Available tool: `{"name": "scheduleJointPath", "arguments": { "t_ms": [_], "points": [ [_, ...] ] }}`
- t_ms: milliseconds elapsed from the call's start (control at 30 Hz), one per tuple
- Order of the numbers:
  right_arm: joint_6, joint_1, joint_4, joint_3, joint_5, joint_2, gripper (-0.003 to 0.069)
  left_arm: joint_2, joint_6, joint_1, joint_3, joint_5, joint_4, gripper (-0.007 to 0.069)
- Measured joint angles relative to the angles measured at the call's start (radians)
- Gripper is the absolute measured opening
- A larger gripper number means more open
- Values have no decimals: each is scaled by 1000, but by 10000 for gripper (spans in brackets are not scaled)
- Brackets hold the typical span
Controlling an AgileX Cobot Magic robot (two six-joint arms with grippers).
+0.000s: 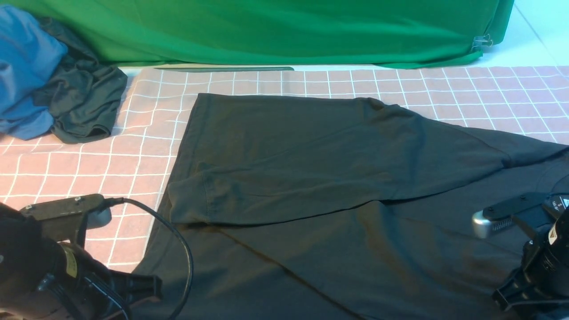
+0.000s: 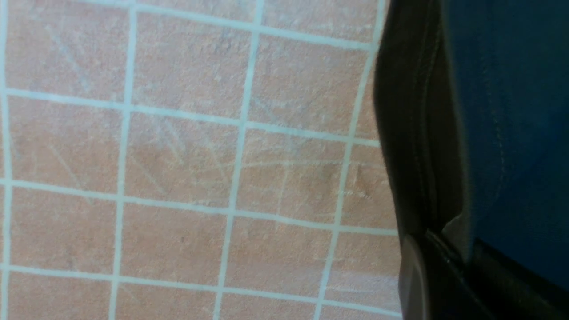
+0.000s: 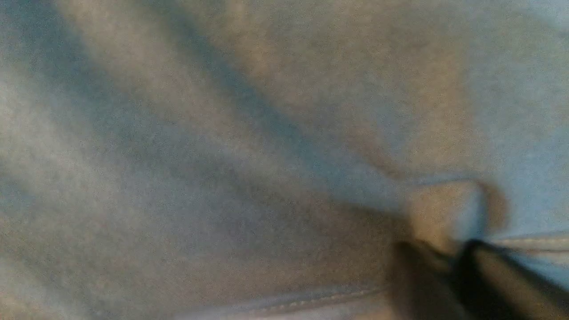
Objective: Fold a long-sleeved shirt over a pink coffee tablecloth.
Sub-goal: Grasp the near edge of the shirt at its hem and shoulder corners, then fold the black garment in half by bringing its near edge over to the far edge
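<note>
The long-sleeved shirt (image 1: 311,178) lies spread flat on the pink coffee tablecloth (image 1: 89,164), with one sleeve (image 1: 275,195) folded across its body. Its chest print is hidden. My left gripper (image 1: 151,284) is raised at the shirt's left edge. In the left wrist view the left gripper (image 2: 433,242) is shut on the shirt's stitched hem (image 2: 418,133), with tablecloth (image 2: 178,178) beside it. My right gripper (image 1: 502,295) rests on the shirt at the near right. The blurred right wrist view shows the right gripper (image 3: 449,246) closing on a small raised pinch of shirt fabric (image 3: 444,209).
A blue garment (image 1: 22,66) and a smaller dark plain garment (image 1: 84,102) are heaped at the far left corner. Bright green fabric (image 1: 284,31) hangs along the back, held by a metal clip (image 1: 482,42). The left arm's black cable (image 1: 178,240) loops over the shirt's edge.
</note>
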Motion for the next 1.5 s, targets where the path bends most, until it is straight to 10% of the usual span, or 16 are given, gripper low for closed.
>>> {"name": "scheduleJointPath", "arguments": {
  "t_ms": [1000,1500],
  "points": [
    [-48,0,34,-281,179,-95,58,151,-107,1,-386,66,69,30],
    [-44,-101,42,-639,191,231,61,566,41,254,-783,20,-72,30]
  ]
}}
